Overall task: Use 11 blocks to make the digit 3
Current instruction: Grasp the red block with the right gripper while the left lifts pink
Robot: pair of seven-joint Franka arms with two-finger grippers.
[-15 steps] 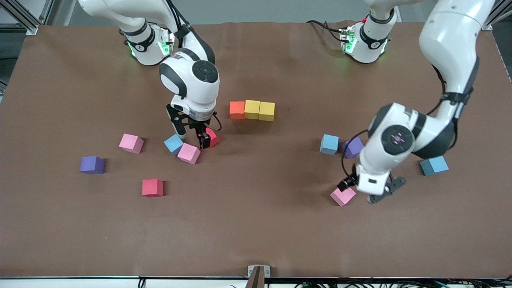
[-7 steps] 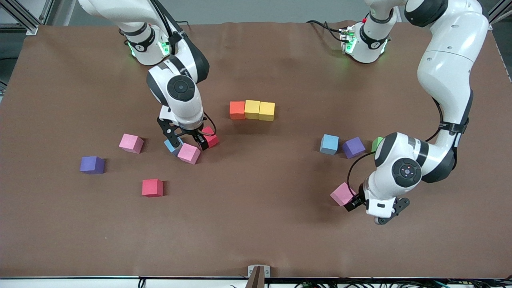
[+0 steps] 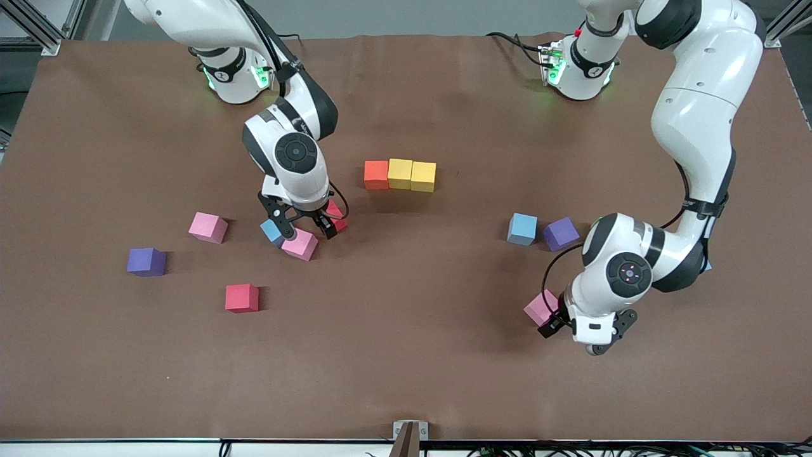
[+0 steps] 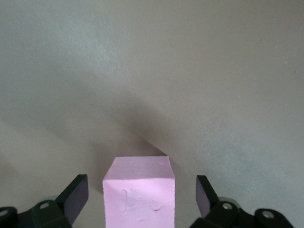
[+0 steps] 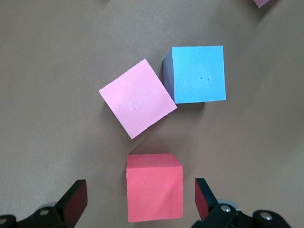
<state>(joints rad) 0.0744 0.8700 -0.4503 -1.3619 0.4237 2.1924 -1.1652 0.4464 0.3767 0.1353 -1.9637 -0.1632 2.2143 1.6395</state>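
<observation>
- Right gripper (image 3: 309, 227) low over a cluster of three blocks: red block (image 5: 155, 192) between its spread fingers, not gripped; pink block (image 5: 137, 98) and blue block (image 5: 197, 74) touching just beside.
- Left gripper (image 3: 566, 329) released, fingers wide either side of another pink block (image 4: 138, 197) toward the left arm's end of the table.
- Orange block (image 3: 376, 174) and two yellow blocks (image 3: 412, 175) in a touching row mid-table: one bar only.

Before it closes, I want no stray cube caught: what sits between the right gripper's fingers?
Only the red block, shown in the right wrist view between the open right gripper fingers.
</observation>
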